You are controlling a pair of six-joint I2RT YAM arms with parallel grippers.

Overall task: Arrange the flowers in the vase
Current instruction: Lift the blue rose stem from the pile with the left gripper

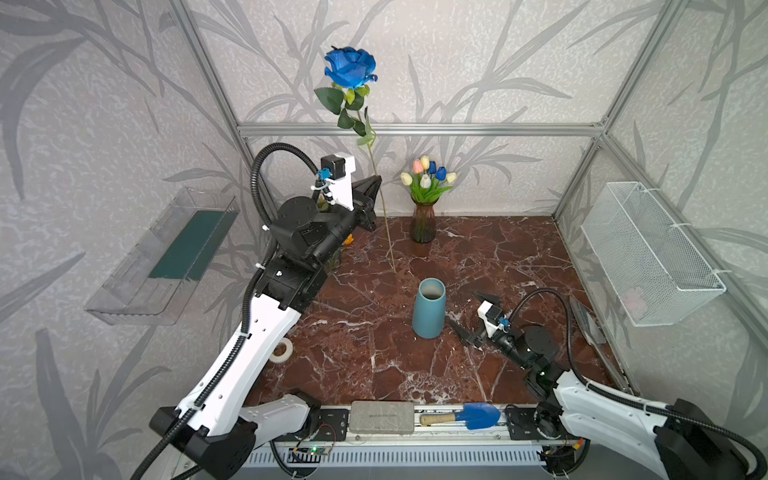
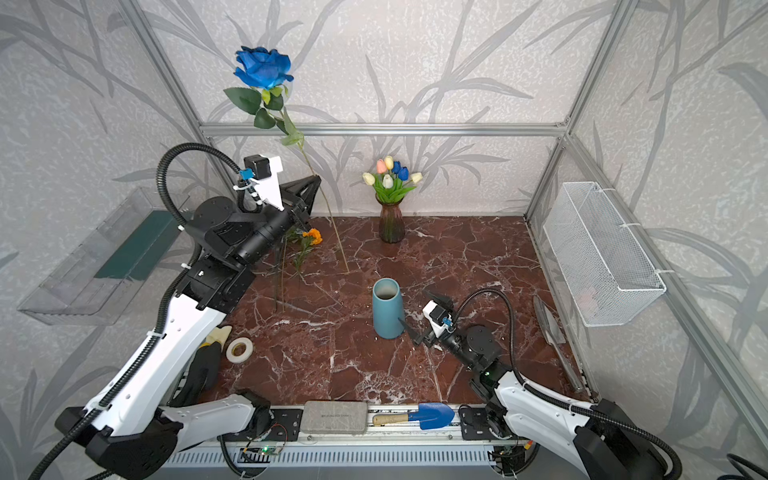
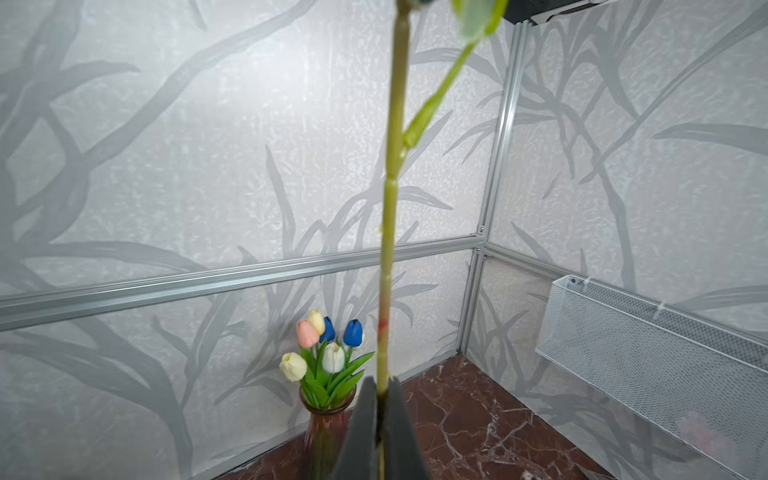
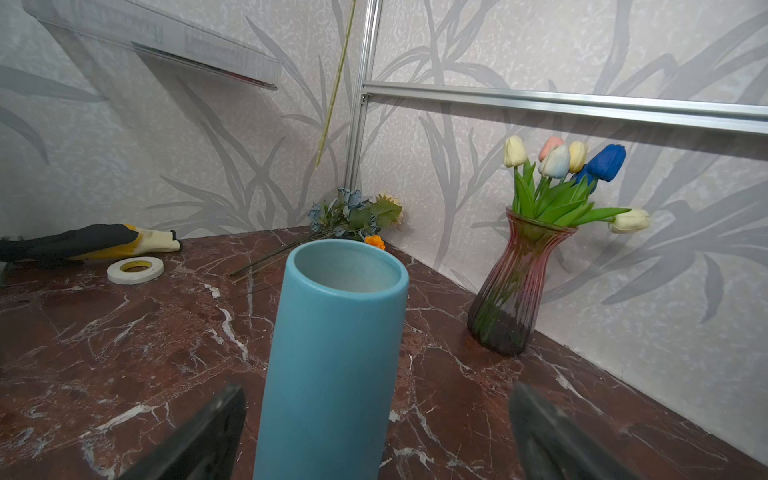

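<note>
My left gripper (image 1: pixel 376 183) (image 3: pixel 381 399) is shut on the long green stem (image 3: pixel 392 208) of the deep-blue rose (image 1: pixel 350 66) (image 2: pixel 262 66). It holds the rose upright at the back left, the stem's lower end hanging behind and left of the blue vase (image 1: pixel 430 309) (image 2: pixel 387 309). The vase stands empty mid-table. My right gripper (image 1: pixel 465 309) (image 4: pixel 376 390) is open just right of the vase, its fingers pointing towards it without touching. More flowers (image 4: pixel 353 212), with an orange bloom (image 2: pixel 313 236), lie in the back-left corner.
Tulips (image 1: pixel 428 174) stand in a glass vase (image 1: pixel 423 224) at the back wall. A tape roll (image 2: pixel 240 349) and a glove (image 2: pixel 205 365) lie front left. A blue trowel (image 1: pixel 461 415) and a grey block (image 1: pixel 381 417) rest on the front rail. A wire basket (image 1: pixel 648 249) hangs on the right wall.
</note>
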